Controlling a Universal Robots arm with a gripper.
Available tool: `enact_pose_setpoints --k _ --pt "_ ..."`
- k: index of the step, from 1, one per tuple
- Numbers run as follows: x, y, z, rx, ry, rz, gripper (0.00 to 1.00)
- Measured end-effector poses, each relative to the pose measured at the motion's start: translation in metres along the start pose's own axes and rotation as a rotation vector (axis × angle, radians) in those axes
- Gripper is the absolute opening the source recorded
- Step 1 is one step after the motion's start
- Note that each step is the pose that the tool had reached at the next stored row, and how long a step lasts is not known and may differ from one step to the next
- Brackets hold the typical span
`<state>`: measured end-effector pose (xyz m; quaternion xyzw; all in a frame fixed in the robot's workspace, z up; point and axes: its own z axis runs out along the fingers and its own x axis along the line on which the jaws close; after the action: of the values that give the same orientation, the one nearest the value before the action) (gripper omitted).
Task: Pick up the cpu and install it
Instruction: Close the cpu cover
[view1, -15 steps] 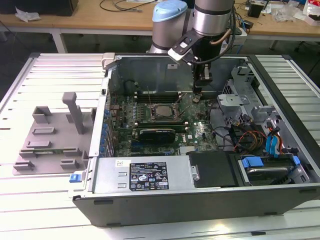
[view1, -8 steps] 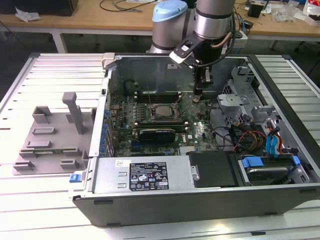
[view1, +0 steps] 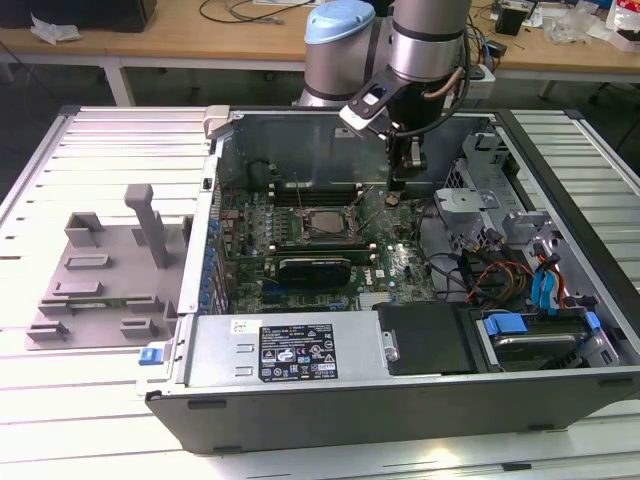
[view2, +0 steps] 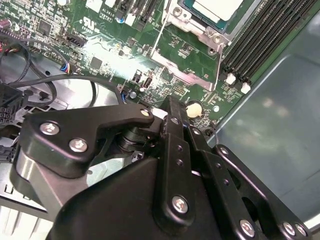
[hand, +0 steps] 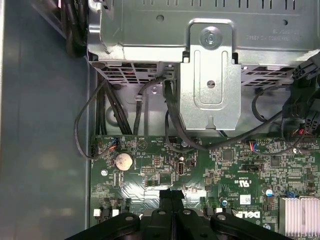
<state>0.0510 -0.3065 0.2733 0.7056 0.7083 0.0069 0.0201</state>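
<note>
While near cpu (view1: 322, 222) — claw (hand: 171, 194) closed

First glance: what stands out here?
An open case lies on the slatted table, with the arm reaching into it. Its gripper hangs, jaws shut, over the motherboard, to the exterior view's right of the cpu in its socket. A grey tray sits outside at the exterior view's left.

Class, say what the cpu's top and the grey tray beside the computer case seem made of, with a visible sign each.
Cpu: probably metal, pale silvery top with a soft sheen. Grey tray: likely plastic, matte even grey, blocky moulded shapes.
</note>
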Motion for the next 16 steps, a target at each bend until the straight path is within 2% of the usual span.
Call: enact_pose_setpoints --k 8,12,14,16 --pt "0.0001 0.0019 0.0057 -0.0001 0.0003 0.000 0.11" --pt "0.0002 0.0019 0.0108 -0.0001 0.0003 0.000 0.11" --pt "0.0003 0.0019 0.0159 0.0000 0.0003 0.000 0.11" --pt "0.0003 0.0019 0.0159 0.0000 0.0000 0.000 0.11"
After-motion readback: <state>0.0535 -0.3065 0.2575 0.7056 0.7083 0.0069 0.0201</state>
